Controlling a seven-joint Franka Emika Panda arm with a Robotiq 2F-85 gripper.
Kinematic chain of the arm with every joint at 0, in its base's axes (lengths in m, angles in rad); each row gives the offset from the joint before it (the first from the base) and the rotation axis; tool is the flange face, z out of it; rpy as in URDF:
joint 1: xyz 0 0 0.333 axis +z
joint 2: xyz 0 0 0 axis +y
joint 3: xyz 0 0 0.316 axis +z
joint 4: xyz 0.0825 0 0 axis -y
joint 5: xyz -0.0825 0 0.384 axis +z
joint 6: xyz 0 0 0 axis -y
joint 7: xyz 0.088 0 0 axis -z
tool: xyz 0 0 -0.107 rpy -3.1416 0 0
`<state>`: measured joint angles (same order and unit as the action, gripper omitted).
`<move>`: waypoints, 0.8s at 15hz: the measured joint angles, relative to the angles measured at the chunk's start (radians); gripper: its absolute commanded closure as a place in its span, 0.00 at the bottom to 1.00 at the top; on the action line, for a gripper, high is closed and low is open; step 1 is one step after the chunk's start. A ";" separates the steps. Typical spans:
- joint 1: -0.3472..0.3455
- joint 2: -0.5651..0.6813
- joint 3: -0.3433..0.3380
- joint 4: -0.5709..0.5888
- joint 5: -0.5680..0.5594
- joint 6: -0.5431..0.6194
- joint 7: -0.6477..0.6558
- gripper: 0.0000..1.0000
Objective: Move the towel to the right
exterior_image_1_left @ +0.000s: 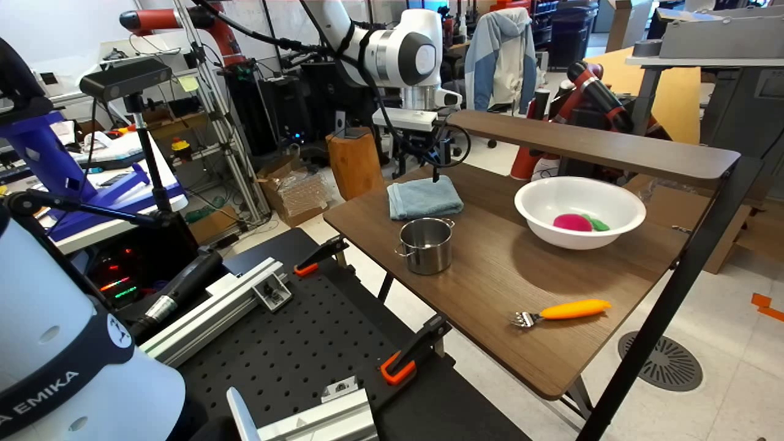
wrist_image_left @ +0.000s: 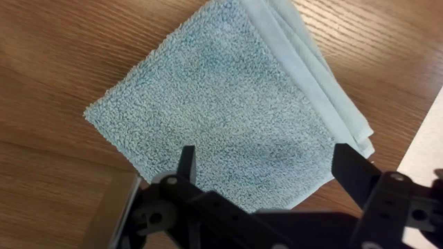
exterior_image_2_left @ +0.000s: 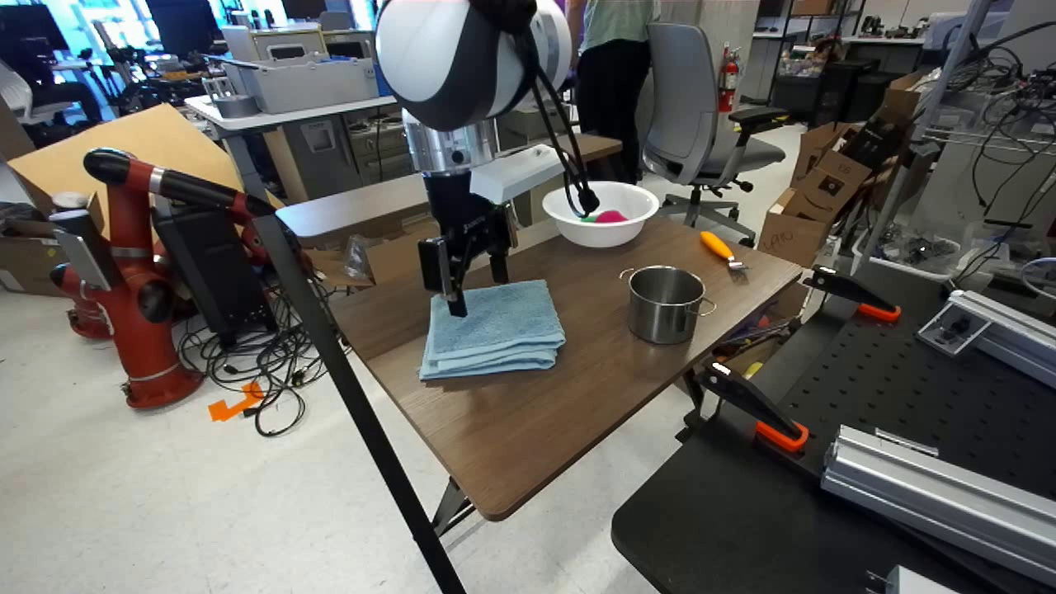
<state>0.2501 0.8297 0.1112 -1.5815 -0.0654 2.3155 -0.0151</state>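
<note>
Floored in pale tiles point(exterior_image_1_left: 735, 373) around a round grey slotted grate point(exterior_image_1_left: 669, 365); furnished with a brown wood-grain table point(exterior_image_1_left: 484, 294) and grey wheeled chair point(exterior_image_2_left: 686, 95).

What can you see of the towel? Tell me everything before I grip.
The towel is pale blue-grey and looks like looped terry cloth, with a smooth, lighter band along one side. It is folded into a rough square, layers showing at that side, and lies flat on the brown table, apart from the metal pot. The open pincer is over it; they do not touch.
</note>
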 measured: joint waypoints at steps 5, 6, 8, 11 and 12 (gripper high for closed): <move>0.004 0.021 -0.003 0.028 -0.006 0.001 0.002 0.00; 0.004 0.021 -0.003 0.028 -0.006 0.001 0.002 0.00; 0.004 0.021 -0.004 0.028 -0.006 0.001 0.002 0.00; 0.005 0.021 -0.004 0.028 -0.006 0.001 0.002 0.00; 0.005 0.021 -0.004 0.028 -0.006 0.001 0.002 0.00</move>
<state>0.2549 0.8510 0.1074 -1.5533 -0.0712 2.3165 -0.0128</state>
